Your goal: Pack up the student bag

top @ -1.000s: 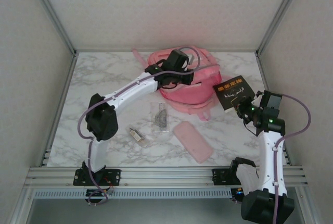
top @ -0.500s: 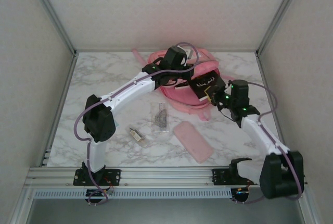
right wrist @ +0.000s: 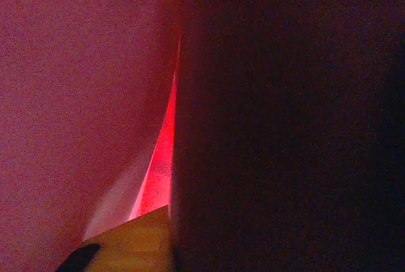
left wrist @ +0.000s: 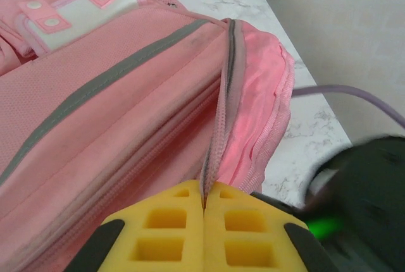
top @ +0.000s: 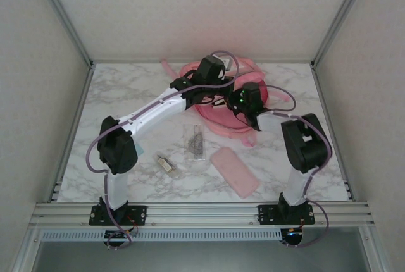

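The student bag [top: 218,123], a large pink backpack, lies at the back middle of the table. My left gripper [left wrist: 204,190] is shut on the zipper edge of the student bag [left wrist: 126,95], holding the opening up. My right arm [top: 256,104] reaches into that opening from the right, its fingers hidden inside. In the right wrist view, the right gripper [right wrist: 171,221] sits in the dim red interior. One yellow pad [right wrist: 126,243] presses against a dark flat book [right wrist: 285,126], which covers the right side of that view.
A flat pink pencil case [top: 235,171] lies at the front, right of centre. A clear packet with rulers [top: 195,141] and a small clear item [top: 166,163] lie left of it. Metal posts and walls close in the table on three sides.
My right arm has swung from the table's right side over to the bag and carried the black book into the opening. The left arm has barely moved and keeps its hold.
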Controlling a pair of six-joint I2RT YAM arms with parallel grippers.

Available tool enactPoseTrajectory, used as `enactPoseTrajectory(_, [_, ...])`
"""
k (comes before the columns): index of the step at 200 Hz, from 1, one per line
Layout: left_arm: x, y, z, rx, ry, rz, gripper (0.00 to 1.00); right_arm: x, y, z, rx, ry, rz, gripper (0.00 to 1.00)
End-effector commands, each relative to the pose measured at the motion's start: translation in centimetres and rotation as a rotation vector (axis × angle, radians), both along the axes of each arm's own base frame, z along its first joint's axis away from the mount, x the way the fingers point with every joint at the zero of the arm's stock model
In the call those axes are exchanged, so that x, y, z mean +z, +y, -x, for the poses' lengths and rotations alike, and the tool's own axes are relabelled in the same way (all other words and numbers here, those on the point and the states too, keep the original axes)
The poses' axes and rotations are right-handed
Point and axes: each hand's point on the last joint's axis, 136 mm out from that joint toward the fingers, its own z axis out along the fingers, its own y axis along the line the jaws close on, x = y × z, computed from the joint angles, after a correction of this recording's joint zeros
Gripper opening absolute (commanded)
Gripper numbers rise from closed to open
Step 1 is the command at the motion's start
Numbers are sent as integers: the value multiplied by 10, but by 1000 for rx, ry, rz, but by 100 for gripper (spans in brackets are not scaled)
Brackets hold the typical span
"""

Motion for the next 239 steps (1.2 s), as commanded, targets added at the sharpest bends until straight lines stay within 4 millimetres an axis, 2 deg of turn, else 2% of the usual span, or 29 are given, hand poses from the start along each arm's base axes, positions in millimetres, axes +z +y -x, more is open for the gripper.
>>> enactPoseTrajectory(1, [52, 15, -1, 44, -89, 91, 0, 27, 11, -32, -65, -103, -88, 4])
enactPoseTrajectory(14, [49, 18, -2, 51, -88, 86, 0, 10, 10, -32, -88, -37, -95, 16])
enactPoseTrajectory(36, [45, 21, -4, 59, -83, 81, 0, -8, 6, -20, -106, 85, -75, 55])
enactPoseTrajectory(46, [44, 21, -4, 60, -81, 85, 0, -15, 1, -10, -112, 144, -45, 70])
enactPoseTrajectory(70, [38, 23, -8, 65, -69, 81, 0, -22, -12, 18, -85, 255, 36, 89])
enactPoseTrajectory(92, [34, 24, -10, 70, -64, 75, 0, -22, -29, 45, -20, 318, 102, 99])
enactPoseTrajectory(139, [10, 19, -16, 72, -27, 57, 0, -5, -76, 101, 78, 336, 238, 99])
enactPoseTrajectory(187, [-17, 10, -15, 52, 38, 45, 0, 15, -106, 146, 162, 303, 388, 98])
enactPoseTrajectory(193, [-19, 10, -14, 51, 49, 46, 7, 18, -110, 150, 166, 294, 412, 98])
enactPoseTrajectory(205, [-22, 13, -12, 64, 74, 53, 43, 25, -116, 156, 166, 281, 455, 98])
enactPoseTrajectory(213, [-24, 18, -10, 76, 86, 61, 60, 29, -121, 159, 160, 273, 482, 98])
enactPoseTrajectory(220, [-22, 24, -9, 93, 93, 80, 69, 32, -123, 161, 158, 265, 492, 98])
enactPoseTrajectory(233, [-18, 39, -10, 132, 98, 121, 79, 36, -125, 165, 157, 250, 499, 97])
enactPoseTrajectory(239, [-17, 49, -12, 156, 102, 141, 87, 36, -125, 166, 155, 249, 500, 97])
